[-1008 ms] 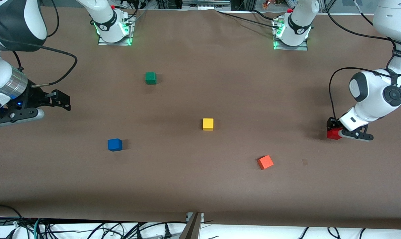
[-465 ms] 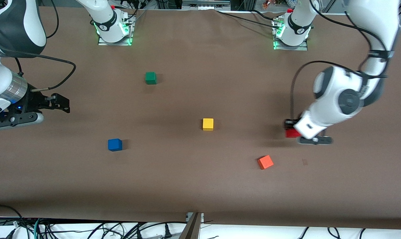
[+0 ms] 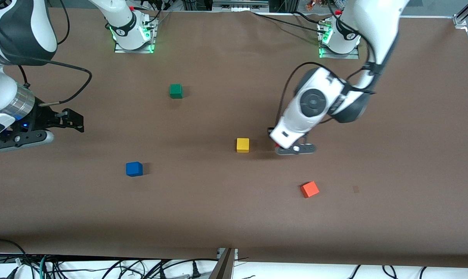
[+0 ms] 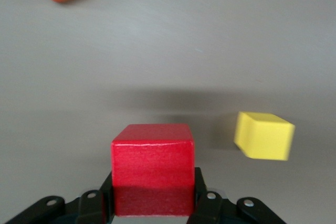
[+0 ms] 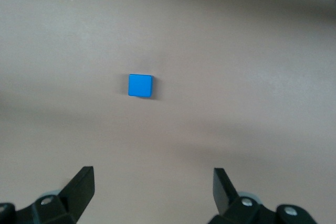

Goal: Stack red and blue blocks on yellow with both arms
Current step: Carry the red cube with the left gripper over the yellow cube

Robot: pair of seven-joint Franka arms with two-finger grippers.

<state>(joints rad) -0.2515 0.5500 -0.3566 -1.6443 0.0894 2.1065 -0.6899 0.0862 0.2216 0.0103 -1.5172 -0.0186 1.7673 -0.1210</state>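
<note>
Brown cloth [image 3: 226, 217] covers the table, and nothing is stacked yet. Nearer the front camera lies the blue cube [image 3: 134, 169], untouched, matte and square-edged; the right gripper [image 3: 69, 119] waits over bare cloth toward its own end, fingers spread wide. Farther off sits the yellow cube [image 3: 242, 145], alone, and just beside it hangs the left gripper [image 3: 292, 149], clamped on the red cube [image 4: 153, 174].

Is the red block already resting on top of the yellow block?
No, the red block is held in the left gripper, beside the yellow block.
</note>
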